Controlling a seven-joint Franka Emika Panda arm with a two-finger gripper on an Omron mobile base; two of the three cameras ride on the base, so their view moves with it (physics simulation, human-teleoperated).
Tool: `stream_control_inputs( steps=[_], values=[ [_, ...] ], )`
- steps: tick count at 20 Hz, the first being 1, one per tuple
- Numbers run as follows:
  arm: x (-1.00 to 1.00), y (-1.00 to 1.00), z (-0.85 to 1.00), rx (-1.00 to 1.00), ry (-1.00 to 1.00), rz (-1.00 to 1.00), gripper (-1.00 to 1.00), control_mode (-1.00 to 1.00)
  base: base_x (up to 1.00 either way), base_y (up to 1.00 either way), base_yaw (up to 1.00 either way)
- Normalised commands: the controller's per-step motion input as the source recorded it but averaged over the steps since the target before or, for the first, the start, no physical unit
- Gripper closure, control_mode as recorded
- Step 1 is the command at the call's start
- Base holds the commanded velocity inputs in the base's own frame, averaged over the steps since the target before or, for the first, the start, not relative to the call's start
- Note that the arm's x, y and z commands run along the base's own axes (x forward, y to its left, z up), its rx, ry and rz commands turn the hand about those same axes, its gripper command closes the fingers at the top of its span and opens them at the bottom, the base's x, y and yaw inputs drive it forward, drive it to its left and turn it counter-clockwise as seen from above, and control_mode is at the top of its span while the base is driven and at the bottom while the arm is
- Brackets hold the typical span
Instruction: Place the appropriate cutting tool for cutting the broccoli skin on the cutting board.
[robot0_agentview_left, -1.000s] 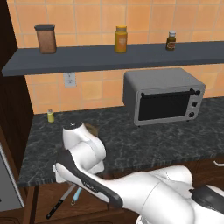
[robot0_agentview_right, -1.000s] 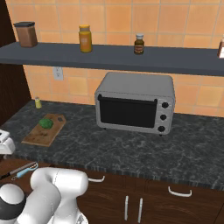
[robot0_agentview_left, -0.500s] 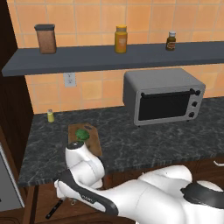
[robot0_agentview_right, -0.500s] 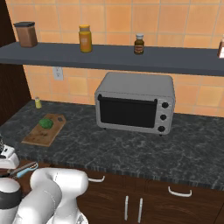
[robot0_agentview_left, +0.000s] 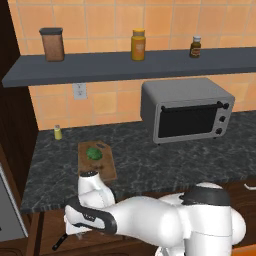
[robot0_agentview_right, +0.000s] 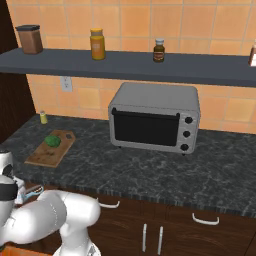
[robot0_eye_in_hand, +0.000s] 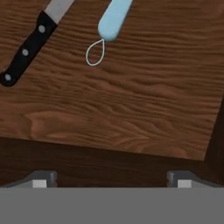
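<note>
One knife (robot0_eye_in_hand: 27, 48), one peeler (robot0_eye_in_hand: 109, 26), one broccoli (robot0_agentview_left: 93, 153) and one cutting board (robot0_agentview_left: 102, 167) are present. The knife lies on a brown wooden surface (robot0_eye_in_hand: 144, 109) beside the peeler, ahead and to the left of the gripper (robot0_eye_in_hand: 112, 177), whose jaws stand wide apart, holding nothing. The broccoli sits on the board on the counter (robot0_agentview_left: 165, 165).

The arm (robot0_agentview_left: 165, 220) is glossy white, with rounded bulbous links, dark grey bands at the joints and a black cap.

Cutting board (robot0_agentview_left: 97, 160) on dark counter (robot0_agentview_left: 165, 162)
</note>
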Motion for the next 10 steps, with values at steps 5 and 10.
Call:
stream_control_inputs(
  steps=[5,10],
  values=[
    [0.00,0.13,-0.46,-0.01,0.20,0.00,-1.00,-1.00,0.00,0.00,0.00],
    [-0.23,0.02,-0.18,-0.02,0.20,0.00,-1.00,-1.00,0.00,0.00,0.00]
  ],
)
